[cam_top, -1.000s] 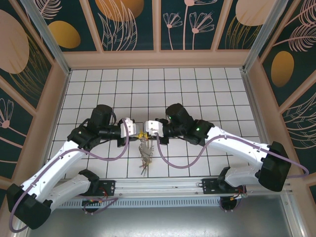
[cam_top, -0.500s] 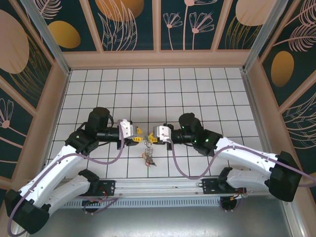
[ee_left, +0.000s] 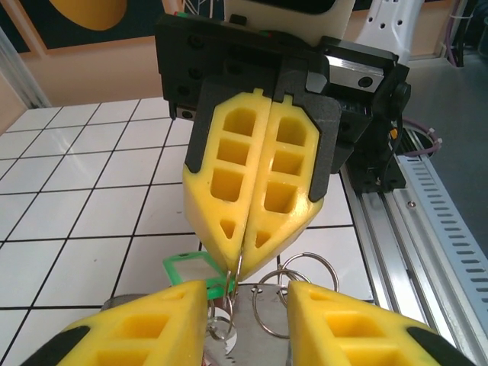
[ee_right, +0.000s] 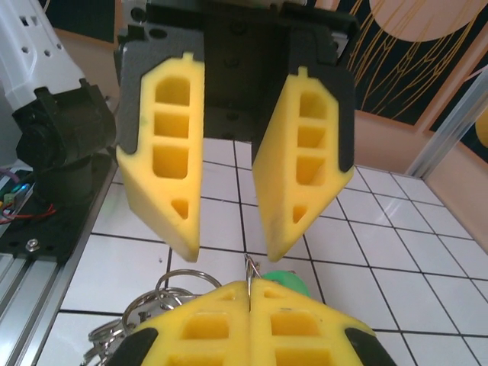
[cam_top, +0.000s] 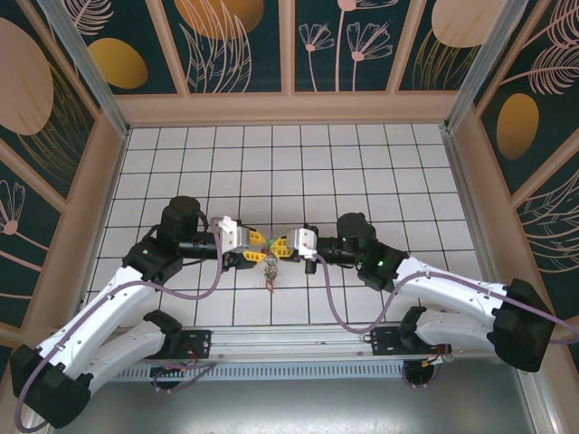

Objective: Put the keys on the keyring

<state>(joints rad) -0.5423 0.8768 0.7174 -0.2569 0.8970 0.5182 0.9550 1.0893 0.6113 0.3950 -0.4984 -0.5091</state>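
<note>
My right gripper [ee_right: 249, 284] is shut on the keyring [ee_right: 248, 265], a thin greyish wire loop that sticks up from between its yellow pads. My left gripper [ee_left: 248, 293] faces it, open, with a finger on each side of the loop [ee_left: 232, 288] and not touching it. The right gripper [ee_left: 240, 261] pinches that loop from the side. Under it hang the keys [cam_top: 270, 268], with a green tag [ee_left: 191, 268], metal split rings [ee_left: 305, 267] and a flat metal key blade [ee_left: 259, 335]. From above, the left gripper [cam_top: 257, 241] and right gripper [cam_top: 279, 246] meet tip to tip over the near middle tiles.
The white tiled floor [cam_top: 271, 172] stretches back to wooden walls. A metal rail [cam_top: 298, 339] carrying the arm bases runs along the near edge, in front of the bunch. Purple cables [cam_top: 330, 303] loop beside both arms.
Both grippers have risen a little and closed the gap between them again. The key bunch, which hung long a second ago, now sits short and bunched under the right gripper.
</note>
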